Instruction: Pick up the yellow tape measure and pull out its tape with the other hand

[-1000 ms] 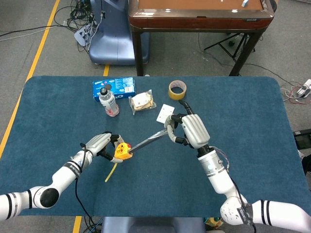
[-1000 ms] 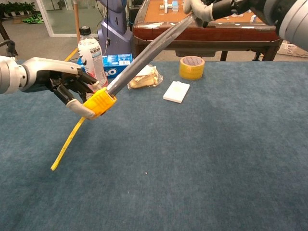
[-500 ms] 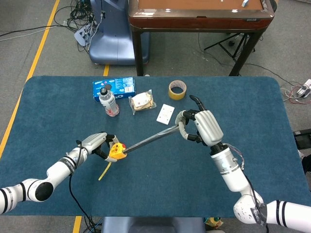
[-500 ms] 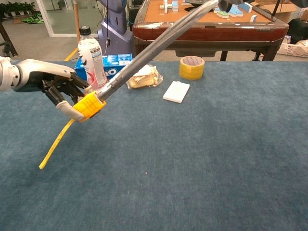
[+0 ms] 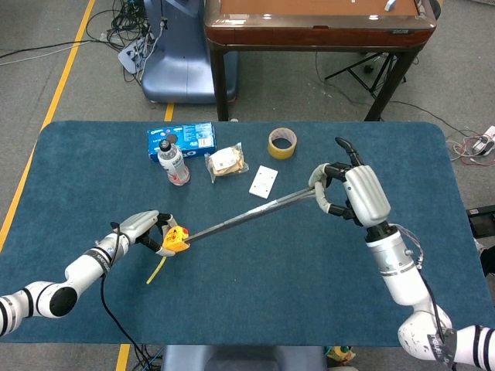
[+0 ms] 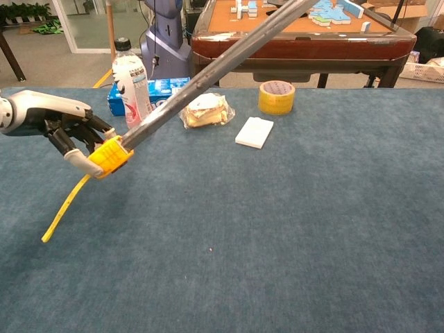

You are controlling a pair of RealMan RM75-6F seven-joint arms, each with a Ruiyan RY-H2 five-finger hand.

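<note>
My left hand grips the yellow tape measure above the table's left front. A yellow wrist strap dangles from it. The grey tape runs taut from the case up to the right. My right hand pinches the tape's far end at the right of the table; the chest view does not show this hand.
On the blue table at the back stand a water bottle, a blue box, a wrapped snack, a white block and a roll of yellow tape. A wooden table stands behind.
My right hand has moved right and my left hand left, so more tape is drawn out of the case.
</note>
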